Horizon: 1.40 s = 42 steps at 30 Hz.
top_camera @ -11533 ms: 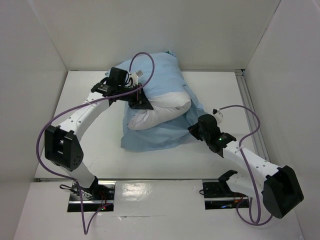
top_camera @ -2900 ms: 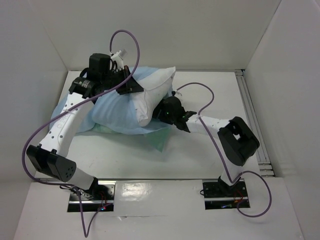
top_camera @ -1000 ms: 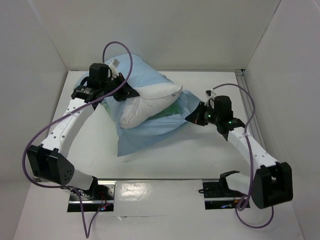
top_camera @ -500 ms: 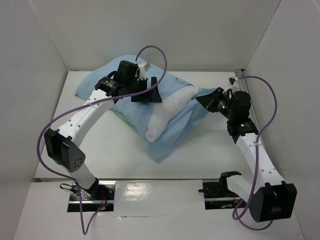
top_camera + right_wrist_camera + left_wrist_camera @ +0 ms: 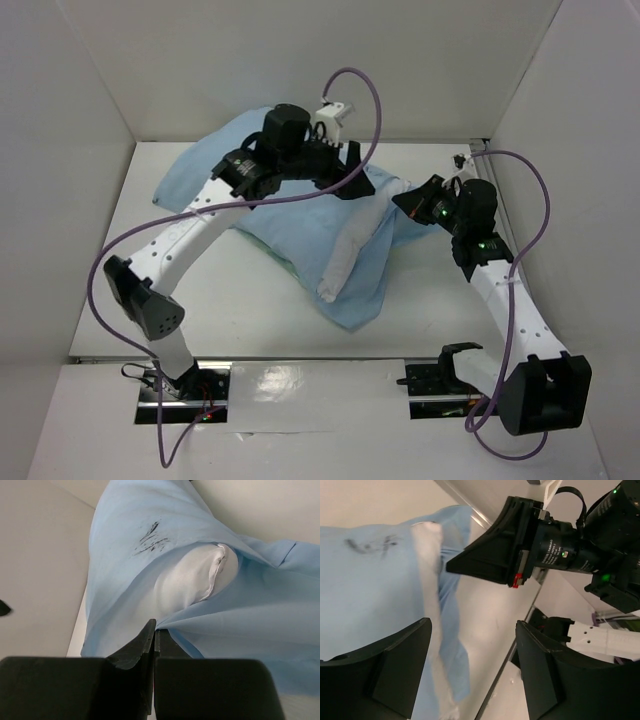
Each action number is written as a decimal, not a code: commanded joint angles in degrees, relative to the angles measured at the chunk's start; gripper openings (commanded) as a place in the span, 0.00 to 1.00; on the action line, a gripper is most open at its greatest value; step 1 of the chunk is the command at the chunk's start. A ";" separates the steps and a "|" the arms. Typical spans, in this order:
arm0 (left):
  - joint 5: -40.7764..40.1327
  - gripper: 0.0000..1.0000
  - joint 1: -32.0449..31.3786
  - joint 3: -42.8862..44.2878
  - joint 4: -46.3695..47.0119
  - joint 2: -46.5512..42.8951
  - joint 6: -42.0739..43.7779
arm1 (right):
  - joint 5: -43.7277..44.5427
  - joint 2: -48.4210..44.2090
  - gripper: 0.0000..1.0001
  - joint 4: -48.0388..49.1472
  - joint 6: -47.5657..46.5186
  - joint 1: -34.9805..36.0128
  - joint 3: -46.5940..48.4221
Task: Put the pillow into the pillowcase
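the pillow (image 5: 343,258) lay in the middle of the frame, partly inside the pillowcase (image 5: 355,300), with a white bit poking out. the right gripper (image 5: 152,627) pinched the blue cloth tight. the left gripper (image 5: 472,630) hung wide open, holding nothing. i think it needed to grab the case's mouth next and tug it over the white bit.

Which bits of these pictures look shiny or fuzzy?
Top external: bright glare on the glossy near ledge; the rest is evenly lit. Left wrist: the left end effector sits close to the lens, its fingers dark and a little soft. Right wrist: the right end effector is a black, detail-less shape, while the pillow and pillowcase look sharp.
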 commanded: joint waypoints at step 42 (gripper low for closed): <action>10.81 0.42 6.73 -6.60 0.54 37.85 -4.90 | -5.49 5.20 0.00 28.74 1.93 0.62 21.05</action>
